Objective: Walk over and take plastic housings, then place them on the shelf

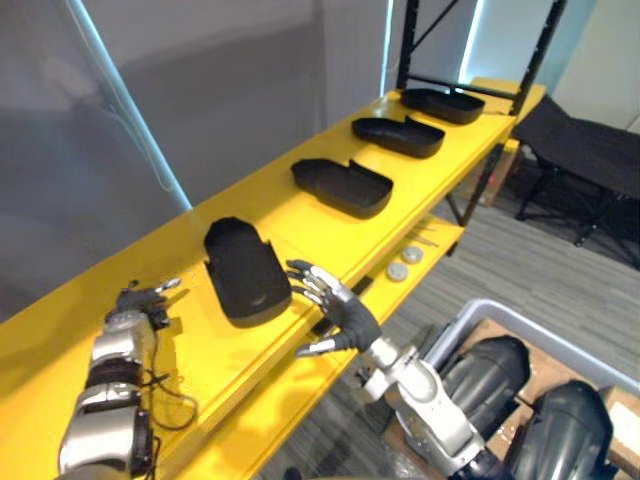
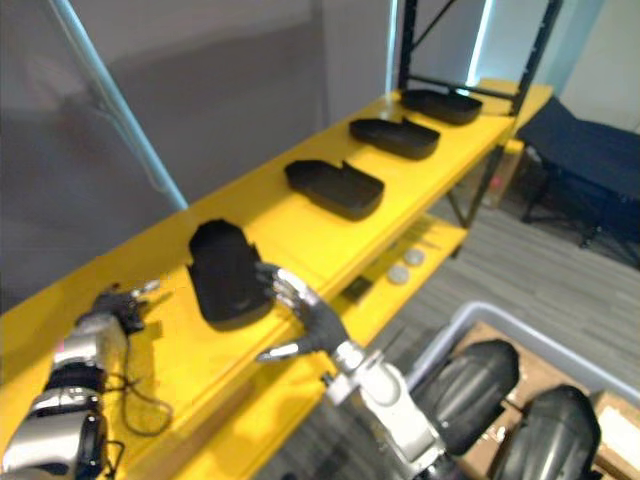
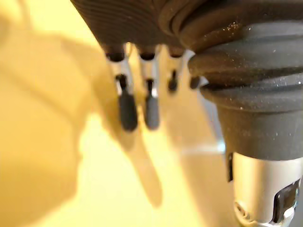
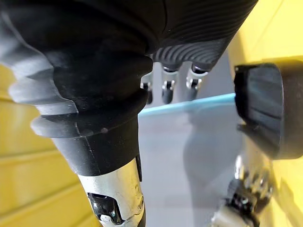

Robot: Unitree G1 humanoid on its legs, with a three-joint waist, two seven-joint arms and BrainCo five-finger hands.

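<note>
Four black plastic housings lie in a row on the yellow shelf. The nearest housing lies open side up at the near end. The others lie further along. My right hand is open, fingers spread, just off the nearest housing's right edge over the shelf's front lip. In the right wrist view that housing sits apart from the straight fingers. My left hand is open and moving just above the shelf to the left of the housing, holding nothing.
A grey bin at lower right holds more dark housings. A lower yellow shelf carries two round discs. Black uprights stand at the shelf's far end. A dark folding cot is at the far right.
</note>
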